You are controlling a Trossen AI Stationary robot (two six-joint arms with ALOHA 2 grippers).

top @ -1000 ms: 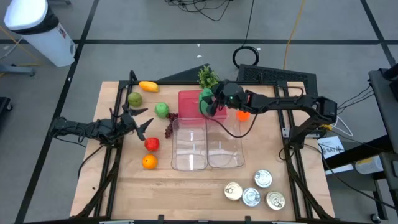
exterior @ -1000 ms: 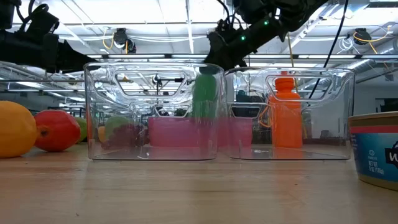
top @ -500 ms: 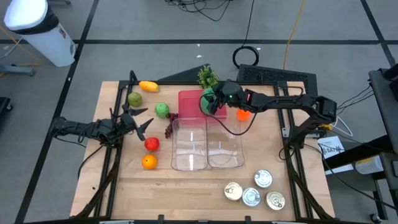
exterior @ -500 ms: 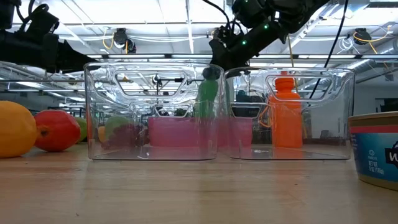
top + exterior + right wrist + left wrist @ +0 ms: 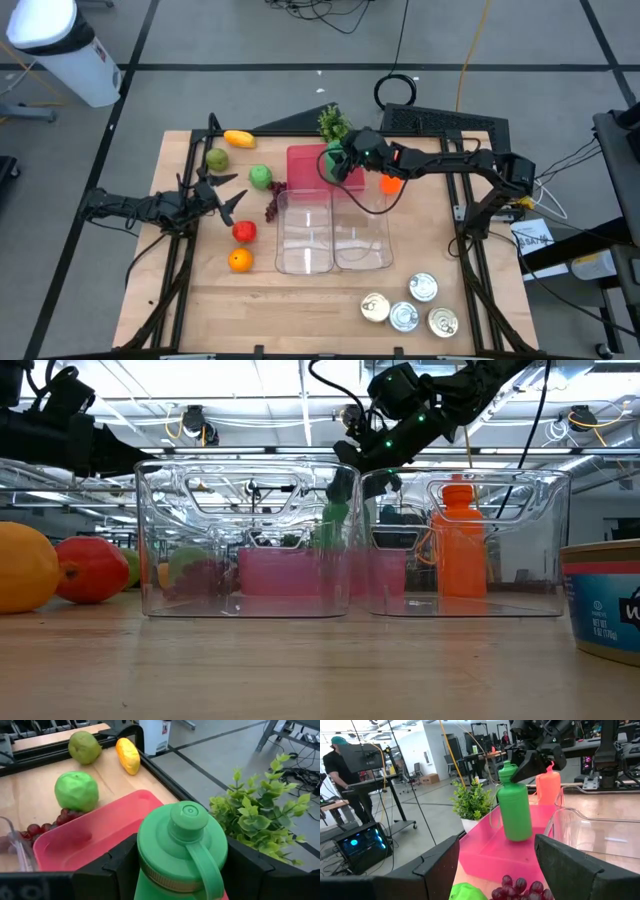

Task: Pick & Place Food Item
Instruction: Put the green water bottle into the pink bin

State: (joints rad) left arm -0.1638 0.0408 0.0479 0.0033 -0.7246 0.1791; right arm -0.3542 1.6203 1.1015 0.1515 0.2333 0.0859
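Green bottle (image 5: 333,163), upright, upper centre of the high view over the inside of the pink tray (image 5: 305,165), its neck clamped between the fingers of the right tool (image 5: 343,160). Clear bins (image 5: 330,232) just below the tray; orange bottle (image 5: 390,183) beside. Left tool (image 5: 225,195), jaws apart and empty, waits mid-left on the worktop (image 5: 300,300) amid fruit.

I work in what looks like a robotics lab: my wooden bench (image 5: 300,290) stands on a taped concrete floor (image 5: 250,40), cables (image 5: 330,12) trail about, and beyond it a person (image 5: 340,770) stands among equipment racks (image 5: 365,845).
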